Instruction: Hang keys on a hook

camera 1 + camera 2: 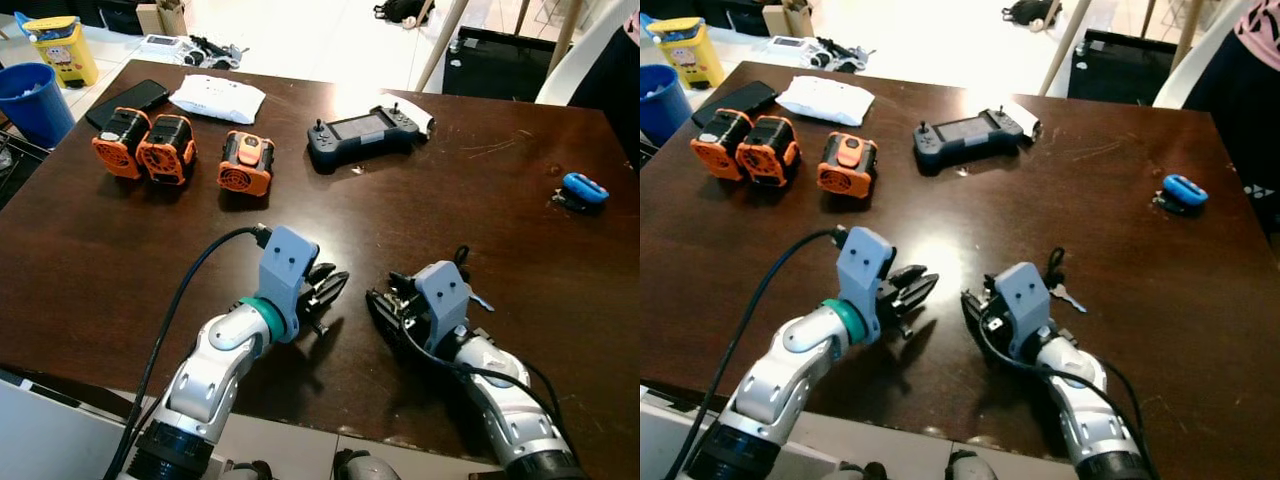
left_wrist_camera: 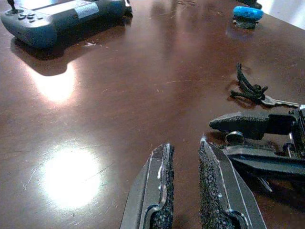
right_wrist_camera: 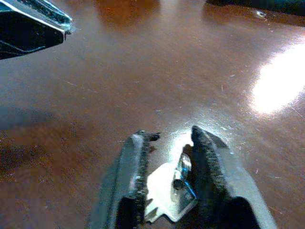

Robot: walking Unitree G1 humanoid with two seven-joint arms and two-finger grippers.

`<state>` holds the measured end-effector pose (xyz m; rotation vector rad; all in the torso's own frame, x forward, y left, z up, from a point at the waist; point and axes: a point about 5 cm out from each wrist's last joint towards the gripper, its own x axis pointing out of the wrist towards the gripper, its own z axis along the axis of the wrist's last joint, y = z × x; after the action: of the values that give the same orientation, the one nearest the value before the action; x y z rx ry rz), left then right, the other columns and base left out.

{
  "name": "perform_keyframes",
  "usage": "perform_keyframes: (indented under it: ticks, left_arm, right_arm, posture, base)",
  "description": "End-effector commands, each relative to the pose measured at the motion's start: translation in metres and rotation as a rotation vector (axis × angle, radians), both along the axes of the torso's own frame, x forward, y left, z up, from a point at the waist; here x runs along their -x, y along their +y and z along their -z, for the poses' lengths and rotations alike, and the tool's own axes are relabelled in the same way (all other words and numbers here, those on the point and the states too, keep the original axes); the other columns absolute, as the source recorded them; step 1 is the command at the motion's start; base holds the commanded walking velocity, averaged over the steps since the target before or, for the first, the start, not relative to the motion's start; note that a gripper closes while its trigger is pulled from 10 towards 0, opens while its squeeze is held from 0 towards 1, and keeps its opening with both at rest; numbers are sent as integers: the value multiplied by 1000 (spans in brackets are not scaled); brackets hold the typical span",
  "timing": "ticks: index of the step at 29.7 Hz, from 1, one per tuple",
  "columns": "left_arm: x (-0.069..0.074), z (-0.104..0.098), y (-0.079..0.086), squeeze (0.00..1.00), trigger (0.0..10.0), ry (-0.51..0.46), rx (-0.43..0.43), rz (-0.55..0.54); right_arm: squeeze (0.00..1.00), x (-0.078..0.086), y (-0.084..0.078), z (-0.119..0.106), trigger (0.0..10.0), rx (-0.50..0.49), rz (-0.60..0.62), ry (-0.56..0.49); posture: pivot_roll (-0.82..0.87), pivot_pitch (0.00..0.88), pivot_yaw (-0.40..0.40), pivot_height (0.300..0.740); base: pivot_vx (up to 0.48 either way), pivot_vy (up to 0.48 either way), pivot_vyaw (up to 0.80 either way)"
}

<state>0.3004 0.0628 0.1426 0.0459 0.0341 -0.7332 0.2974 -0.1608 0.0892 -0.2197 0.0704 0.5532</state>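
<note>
My right gripper (image 1: 385,300) rests low over the dark wooden table (image 1: 120,250), shut on a silver key (image 3: 167,191) that lies between its fingers (image 3: 212,176). A metal ring (image 2: 233,138) shows at its fingertips in the left wrist view. Behind the right wrist, another key with a knotted black cord (image 1: 1055,268) lies flat on the table. My left gripper (image 1: 330,285) hovers just left of the right one, pointing toward it. Its fingers (image 2: 162,191) stand a narrow gap apart with nothing between them.
A small blue object (image 1: 583,188) lies near the table's right edge. A dark handheld controller (image 1: 365,130) sits at the back centre, three orange-and-black battery packs (image 1: 165,148) and a white pouch (image 1: 218,98) at the back left. A blue bin (image 1: 35,100) stands on the floor.
</note>
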Motion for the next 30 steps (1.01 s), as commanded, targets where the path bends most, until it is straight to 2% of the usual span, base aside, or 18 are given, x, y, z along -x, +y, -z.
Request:
perform_keyframes:
  ticks: [1, 11, 12, 14, 16, 17, 20, 21, 22, 24, 25, 26, 27, 28, 29, 30]
  left_arm:
    - [3, 4, 0, 0, 10000, 16, -1, 3]
    - [3, 4, -1, 0, 10000, 18, -6, 3]
    - [3, 4, -1, 0, 10000, 18, -8, 5]
    - [3, 4, -1, 0, 10000, 18, -8, 5]
    - [2, 4, -1, 0, 10000, 17, -10, 5]
    - [2, 4, -1, 0, 10000, 17, -11, 5]
    - [2, 4, -1, 0, 10000, 16, -12, 4]
    - [1, 4, -1, 0, 10000, 15, -13, 1]
    - [1, 4, -1, 0, 10000, 15, -13, 1]
    - [0, 3, 0, 0, 10000, 13, -14, -8]
    - [0, 3, 0, 0, 10000, 13, -14, -8]
    - [-1, 3, 1, 0, 10000, 13, -14, -12]
    - [-1, 3, 1, 0, 10000, 13, -14, -12]
    - [-2, 2, 1, 0, 10000, 12, -13, -17]
    - [-2, 2, 1, 0, 10000, 12, -13, -17]
    - [-2, 2, 1, 0, 10000, 13, -6, -24]
  right_arm:
    - [0, 14, -2, 34, 0, 26, 16, 155]
    - [0, 14, -3, 32, 0, -4, 33, 144]
    - [0, 8, -5, 22, 0, -61, 69, 102]
    - [0, 6, -6, 18, 0, -86, 83, 85]
    - [0, 2, -6, 6, 0, -135, 92, 39]
    - [0, 0, -2, -6, 0, -185, 82, -5]
    - [0, -1, 0, -15, 0, -219, 75, -36]
    - [0, -3, 8, -45, 0, -334, 43, -128]
    - [0, -3, 8, -45, 0, -334, 43, -128]
    - [0, -1, 17, -76, 0, -472, -1, -212]
    - [0, -1, 17, -76, 0, -472, -1, -212]
    - [0, 1, 20, -90, 0, -540, -26, -242]
    - [0, 1, 20, -90, 0, -540, -26, -242]
    - [0, 6, 22, -104, 0, -611, -62, -268]
    - [0, 6, 22, -104, 0, -611, -62, -268]
    - [0, 9, 24, -112, 0, -654, -91, -277]
  posture:
    - [-154, 169, 70, 740]
    - [-154, 164, 71, 740]
    - [-156, 159, 72, 740]
    - [-156, 159, 72, 740]
    - [-156, 157, 73, 740]
    - [-156, 156, 75, 740]
    - [-157, 156, 76, 740]
    - [-159, 155, 75, 740]
    - [-159, 155, 75, 740]
    - [-160, 154, 75, 740]
    - [-160, 154, 75, 740]
    - [-160, 153, 73, 740]
    - [-160, 153, 73, 740]
    - [-163, 152, 72, 740]
    - [-163, 152, 72, 740]
    - [-167, 152, 72, 740]
  base:
    - [0, 0, 0]
    - [0, 0, 0]
    - [0, 0, 0]
    - [0, 0, 0]
    - [0, 0, 0]
    - [0, 0, 0]
    - [0, 0, 0]
    - [0, 0, 0]
    - [0, 0, 0]
    - [0, 0, 0]
    - [0, 0, 0]
    - [0, 0, 0]
    - [0, 0, 0]
    - [0, 0, 0]
    - [0, 0, 0]
    - [0, 0, 0]
